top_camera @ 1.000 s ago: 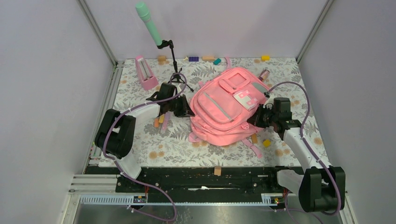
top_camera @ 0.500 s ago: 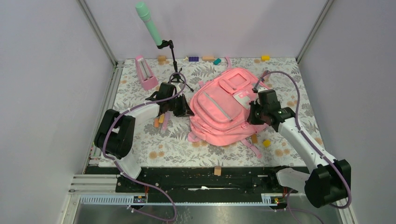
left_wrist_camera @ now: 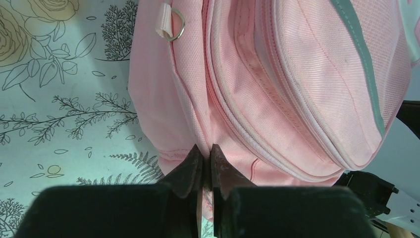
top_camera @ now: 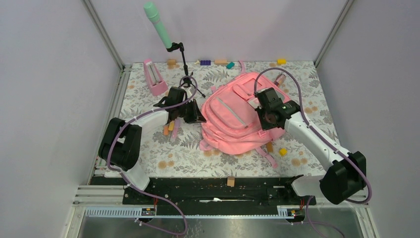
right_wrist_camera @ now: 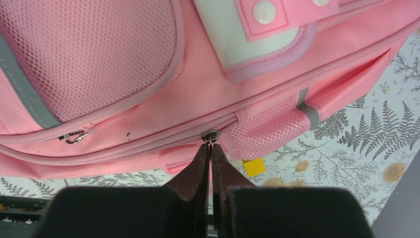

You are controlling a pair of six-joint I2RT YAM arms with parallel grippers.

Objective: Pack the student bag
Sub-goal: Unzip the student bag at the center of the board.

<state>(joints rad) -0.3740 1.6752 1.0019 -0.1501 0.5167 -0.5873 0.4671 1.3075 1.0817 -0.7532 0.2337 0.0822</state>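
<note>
Both closed: left hand (left_wrist_camera: 207,150) pinches the student bag (top_camera: 233,124); right hand (right_wrist_camera: 210,148) holds its zipper pull (right_wrist_camera: 211,136) and has turned, likely unzipping.

The student bag (top_camera: 229,125) was pink with a grey strip (left_wrist_camera: 359,54). The table (top_camera: 188,154) was white, printed with grey ferns and orange flowers. The microphone (top_camera: 158,26) was mint green.

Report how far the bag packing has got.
Done: nothing visibly packed. In hand: left hand pinches side fabric of the student bag; right hand is shut on its zipper pull. Left: coloured sticks and a yellow block lie outside on the table.
</note>
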